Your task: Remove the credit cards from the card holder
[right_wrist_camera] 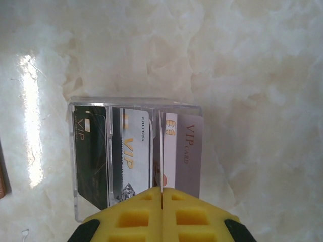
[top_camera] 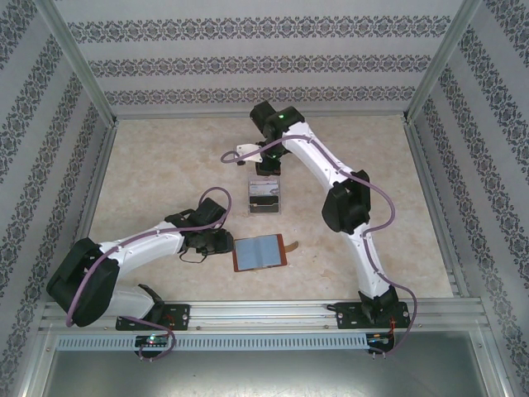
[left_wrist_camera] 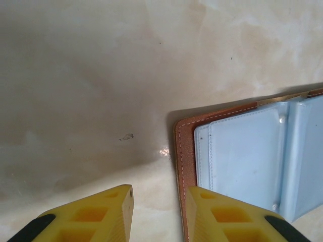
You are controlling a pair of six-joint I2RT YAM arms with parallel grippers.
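Observation:
The card holder (top_camera: 259,252) lies open on the table, brown leather rim and bluish-grey lining (left_wrist_camera: 252,156) up. My left gripper (left_wrist_camera: 159,201) is open at its left edge: one yellow finger (left_wrist_camera: 222,217) rests on the leather rim, the other over bare table. In the top view the left gripper (top_camera: 223,241) sits just left of the wallet. My right gripper (right_wrist_camera: 162,194) is shut on a thin credit card (right_wrist_camera: 161,151) seen edge-on, hanging over a clear tray (right_wrist_camera: 81,212). A dark card (right_wrist_camera: 91,156), a grey card (right_wrist_camera: 135,151) and a mauve card (right_wrist_camera: 189,151) stand in the tray.
The clear tray (top_camera: 265,198) stands behind the wallet, below the right gripper (top_camera: 267,169). A short strap tab (top_camera: 292,245) sticks out from the wallet's right side. Patterned walls and metal rails (top_camera: 264,313) border the marble-look table (top_camera: 165,165).

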